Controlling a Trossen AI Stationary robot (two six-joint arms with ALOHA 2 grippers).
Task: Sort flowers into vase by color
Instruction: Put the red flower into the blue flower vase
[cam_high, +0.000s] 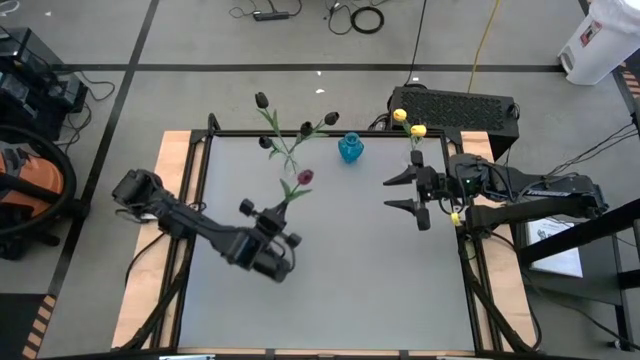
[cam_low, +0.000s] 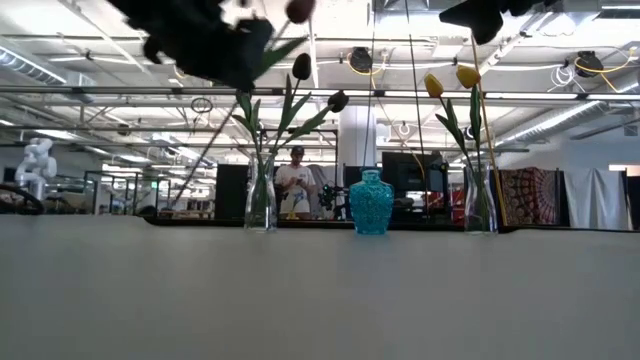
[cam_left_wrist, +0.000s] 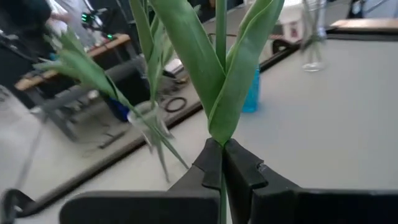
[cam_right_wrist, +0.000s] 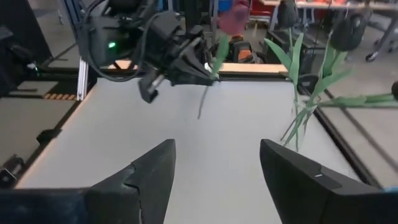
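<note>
- Holding a dark red-purple tulip (cam_high: 304, 177) by its stem, the left gripper (cam_high: 277, 213) is clamped shut on it above the table (cam_high: 330, 280), left of centre; the left wrist view shows the stem and two leaves pinched between the closed fingers (cam_left_wrist: 239, 171).
- Flower is in the air, bud tilted toward the back of the table, near the clear vase of black tulips (cam_high: 290, 150) but not in any vase.
- Done so far, judging by layout: black tulips (cam_low: 300, 68) stand together in the clear vase at back left; four black buds visible in the high view.
- Yellow tulips (cam_high: 408, 122) stand in another clear vase (cam_low: 480, 205) at back right; two yellow buds visible.
- Small blue vase (cam_high: 350, 148) sits between the two clear ones at the back edge and looks empty; it is likely the target for the red-purple flower.
- No loose flowers visible lying on the table, so this looks like the last one, or close to it.
- Left to do: carry the held tulip over the blue vase, get the stem end into the narrow neck, release.
- Right gripper (cam_high: 415, 194) waits at the right side of the table, fingers partly open, holding nothing; the right wrist view shows only bare table between them.
- A person (cam_low: 295, 185) stands in the room far behind the table, not involved.
</note>
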